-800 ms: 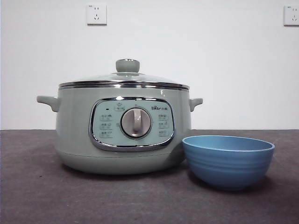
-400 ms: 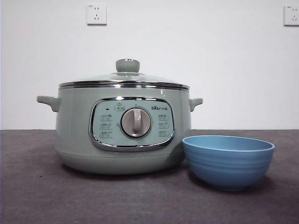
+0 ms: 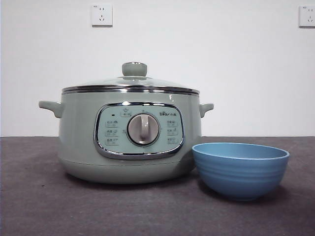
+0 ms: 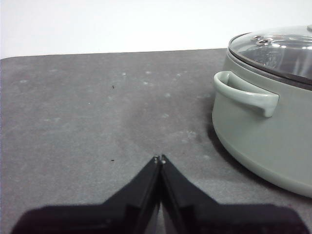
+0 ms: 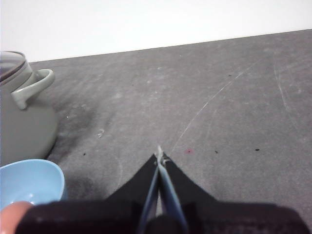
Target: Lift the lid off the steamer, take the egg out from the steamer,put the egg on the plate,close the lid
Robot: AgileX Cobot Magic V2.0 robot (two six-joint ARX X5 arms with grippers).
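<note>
The lid [image 3: 130,82] is seated on the steamer [image 3: 98,142], beside the plate [image 3: 240,169]. Both pincers, left [image 4: 159,159] and right [image 5: 159,154], are held closed and empty, apart from the steamer.

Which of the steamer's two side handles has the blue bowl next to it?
The handle seen in the right wrist view: the plate sits just beside that side of the steamer. The handle in the left wrist view has only bare table around it.

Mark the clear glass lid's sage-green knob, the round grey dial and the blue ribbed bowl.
sage-green knob [image 3: 134,69], front view, its side face
round grey dial [image 3: 143,129], front view, centre ridge
blue ribbed bowl [image 3: 240,173], front view, outer wall
</note>
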